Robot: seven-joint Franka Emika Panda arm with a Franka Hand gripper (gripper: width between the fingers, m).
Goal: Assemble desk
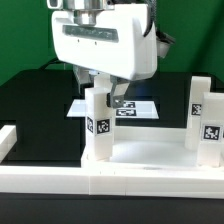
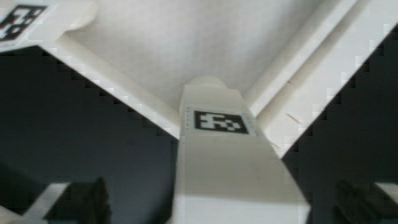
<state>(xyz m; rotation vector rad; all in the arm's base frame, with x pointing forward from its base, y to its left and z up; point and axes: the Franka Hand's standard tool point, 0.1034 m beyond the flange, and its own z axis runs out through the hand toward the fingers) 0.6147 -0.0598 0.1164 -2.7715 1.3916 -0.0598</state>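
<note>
Smooth white block leg (image 2: 228,165), upright

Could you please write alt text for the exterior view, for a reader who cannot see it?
A white robot gripper reaches down over an upright white leg bearing a square tag, standing on the white tabletop. More tagged legs stand toward the exterior view's right, and the marker board lies on the black table behind.
</note>
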